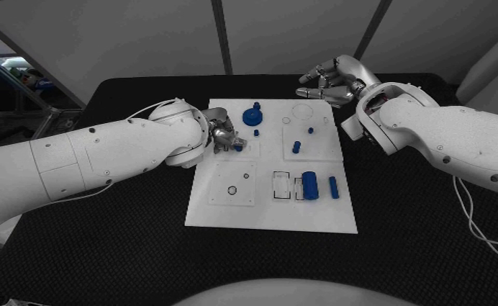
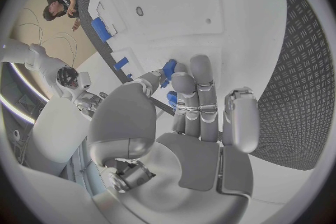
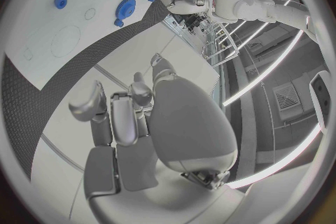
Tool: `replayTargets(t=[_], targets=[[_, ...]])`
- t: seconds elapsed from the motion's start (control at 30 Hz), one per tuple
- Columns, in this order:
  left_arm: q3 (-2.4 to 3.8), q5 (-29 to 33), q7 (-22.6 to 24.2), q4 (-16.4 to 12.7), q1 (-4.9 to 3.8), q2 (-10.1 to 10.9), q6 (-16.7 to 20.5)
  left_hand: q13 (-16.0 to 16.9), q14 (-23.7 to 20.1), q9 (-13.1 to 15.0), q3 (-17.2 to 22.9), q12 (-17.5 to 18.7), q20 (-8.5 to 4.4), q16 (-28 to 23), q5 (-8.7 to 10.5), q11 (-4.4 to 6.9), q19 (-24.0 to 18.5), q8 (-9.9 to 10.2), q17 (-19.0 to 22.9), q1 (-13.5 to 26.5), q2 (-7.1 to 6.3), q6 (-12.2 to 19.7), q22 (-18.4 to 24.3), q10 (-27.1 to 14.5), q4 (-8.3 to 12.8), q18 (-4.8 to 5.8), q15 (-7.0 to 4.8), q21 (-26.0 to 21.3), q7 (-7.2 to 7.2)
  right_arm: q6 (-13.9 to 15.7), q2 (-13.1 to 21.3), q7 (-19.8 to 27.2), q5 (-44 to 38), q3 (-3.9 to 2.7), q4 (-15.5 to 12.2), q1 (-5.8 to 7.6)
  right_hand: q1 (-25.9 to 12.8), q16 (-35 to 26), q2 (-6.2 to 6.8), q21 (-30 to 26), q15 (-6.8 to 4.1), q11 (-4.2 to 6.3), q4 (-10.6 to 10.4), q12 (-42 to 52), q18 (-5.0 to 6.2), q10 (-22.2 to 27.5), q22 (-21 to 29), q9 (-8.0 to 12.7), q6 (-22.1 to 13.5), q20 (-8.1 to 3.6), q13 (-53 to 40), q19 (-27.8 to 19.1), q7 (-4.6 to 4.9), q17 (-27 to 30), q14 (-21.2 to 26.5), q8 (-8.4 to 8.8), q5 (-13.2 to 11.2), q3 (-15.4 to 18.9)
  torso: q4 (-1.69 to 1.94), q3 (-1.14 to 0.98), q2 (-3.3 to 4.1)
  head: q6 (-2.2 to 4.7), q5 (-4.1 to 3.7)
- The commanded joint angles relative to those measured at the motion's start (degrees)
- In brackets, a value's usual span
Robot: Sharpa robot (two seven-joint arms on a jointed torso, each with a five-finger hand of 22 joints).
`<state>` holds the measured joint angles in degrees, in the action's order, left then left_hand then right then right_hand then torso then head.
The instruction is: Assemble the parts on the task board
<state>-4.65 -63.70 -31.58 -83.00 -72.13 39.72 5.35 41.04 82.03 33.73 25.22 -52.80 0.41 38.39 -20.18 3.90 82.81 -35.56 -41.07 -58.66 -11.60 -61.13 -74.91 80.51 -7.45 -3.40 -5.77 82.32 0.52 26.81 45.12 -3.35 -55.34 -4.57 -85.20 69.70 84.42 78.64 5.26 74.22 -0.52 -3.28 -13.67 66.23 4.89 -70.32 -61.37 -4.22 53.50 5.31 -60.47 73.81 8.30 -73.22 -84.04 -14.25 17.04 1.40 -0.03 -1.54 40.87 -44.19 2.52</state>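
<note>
My head camera looks down at a slant on the white board (image 1: 272,209). My wrist cameras sit close behind each palm, both catching that board.

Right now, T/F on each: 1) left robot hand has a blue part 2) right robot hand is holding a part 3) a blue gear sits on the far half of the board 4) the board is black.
1) The left robot hand pinches a small blue part over the task board. True.
2) The right robot hand holds a part. False: the right robot hand hangs beyond the board's far edge with nothing in its fingers.
3) A blue gear sits on the board's far half. True.
4) The board is black. False: the board is white; the table under it is black.
</note>
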Motion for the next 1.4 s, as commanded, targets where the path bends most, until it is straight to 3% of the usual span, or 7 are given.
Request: replayTargets(t=[0.03, 0.47, 0.83, 1.1, 1.2, 1.4], targets=[[-0.10, 0.11, -0.59, 0.19, 0.07, 0.03, -0.95, 0.07, -0.04, -0.07, -0.81, -0.36, 0.02, -0.26, 0.12, 0.12, 0.53, 0.27, -0.05, 0.04, 0.66, -0.41, -3.34, 0.22, -0.22, 0.50, -0.32, 0.20, -0.01, -0.28, -0.03, 0.09, -0.16, -0.04, -0.02, 0.07, -0.40, -0.21, -0.05, -0.28, -0.50, 0.04, -0.20, -0.37, 1.13, 0.30, 0.07, 0.08, -0.22, -0.07, 0.05, -0.44, -0.12, 0.05, -1.97, -0.31, 0.24, -0.25, 0.00, 0.00, 0.01, -0.05, -0.02], [-0.09, 0.12, -0.69, 0.52, 0.08, -0.06, -0.67, 0.18, 0.01, -0.22, -7.70, -0.70, 0.06, -0.30, 0.23, 0.03, 0.71, 0.34, -0.18, 1.24, 0.98, -0.97, -3.73, 0.32, -3.69, 0.57, -0.26, 0.30, -0.11, -0.25, 0.00, 0.07, -0.16, -0.04, 0.05, 0.07, -0.59, -0.28, -0.03, -0.38, -0.50, 0.03, -0.30, -0.42, 1.16, 0.35, 0.22, 0.09, -0.25, -0.08, 0.13, -0.49, -0.12, 0.12, -1.96, -0.32, 0.28, -0.20, 0.00, 0.00, 0.01, -0.03, -0.03], [-0.05, 1.00, -0.61, 0.51, 0.09, 0.02, 0.28, 0.23, 0.05, -0.29, -14.81, -0.92, 0.07, -0.38, 0.15, 0.00, 0.78, 0.44, -0.29, 1.59, 2.28, -1.10, -3.92, 0.28, -7.45, 0.57, -0.25, 0.25, -0.11, -0.26, 0.00, 0.06, -0.16, -0.04, 0.17, 0.07, -0.82, -0.35, -0.04, -0.44, -0.49, 0.02, -0.42, -0.43, 1.17, 0.36, 0.29, 0.10, -0.29, -0.08, 0.16, -0.50, -0.12, 0.19, -1.95, -0.33, 0.31, -0.15, 0.00, 0.00, 0.03, -0.02, -0.12], [0.17, 1.73, 0.18, 0.21, 0.20, 0.20, 1.94, 0.26, 0.06, -0.30, -16.45, -0.99, 0.07, -0.39, 0.09, 0.00, 0.76, 0.45, -0.33, 1.38, 2.81, -1.12, -3.91, 0.28, -8.48, 0.56, -0.25, 0.19, -0.11, -0.26, -0.05, 0.08, -0.16, -0.04, 0.38, 0.07, -0.82, -0.35, -0.04, -0.44, -0.49, 0.02, -0.42, -0.43, 1.17, 0.36, 0.29, 0.10, -0.29, -0.08, 0.16, -0.50, -0.12, 0.19, -1.95, -0.33, 0.31, -0.15, 0.05, 0.04, 0.01, 0.05, -0.15], [1.07, 1.98, 0.45, -0.03, 0.50, 0.38, 2.41, 0.28, 0.07, -0.30, -17.22, -1.03, 0.07, -0.38, 0.07, 0.00, 0.70, 0.47, -0.35, 1.12, 2.89, -1.10, -3.80, 0.26, -8.75, 0.52, -0.25, 0.09, -0.11, -0.25, -0.10, 0.10, -0.16, -0.04, 0.51, 0.07, -0.82, -0.35, -0.04, -0.44, -0.49, 0.02, -0.42, -0.43, 1.17, 0.36, 0.29, 0.10, -0.29, -0.08, 0.16, -0.50, -0.12, 0.19, -1.95, -0.33, 0.31, -0.15, 0.02, 0.03, -0.01, 0.02, -0.13], [4.30, 2.17, 0.66, -0.72, 1.50, 0.90, 2.38, 0.33, 0.06, -0.30, -18.15, -1.08, 0.07, -0.43, 0.07, -0.01, 0.62, 0.49, -0.33, 0.63, 2.88, -1.03, -3.67, 0.23, -8.85, 0.49, -0.24, -0.03, -0.13, -0.27, -0.16, 0.14, -0.16, -0.04, 0.81, 0.06, -0.82, -0.35, -0.04, -0.44, -0.49, 0.02, -0.42, -0.43, 1.17, 0.36, 0.29, 0.10, -0.29, -0.08, 0.16, -0.50, -0.12, 0.19, -1.95, -0.33, 0.31, -0.15, 0.03, 0.03, -0.01, 0.14, -0.17]])
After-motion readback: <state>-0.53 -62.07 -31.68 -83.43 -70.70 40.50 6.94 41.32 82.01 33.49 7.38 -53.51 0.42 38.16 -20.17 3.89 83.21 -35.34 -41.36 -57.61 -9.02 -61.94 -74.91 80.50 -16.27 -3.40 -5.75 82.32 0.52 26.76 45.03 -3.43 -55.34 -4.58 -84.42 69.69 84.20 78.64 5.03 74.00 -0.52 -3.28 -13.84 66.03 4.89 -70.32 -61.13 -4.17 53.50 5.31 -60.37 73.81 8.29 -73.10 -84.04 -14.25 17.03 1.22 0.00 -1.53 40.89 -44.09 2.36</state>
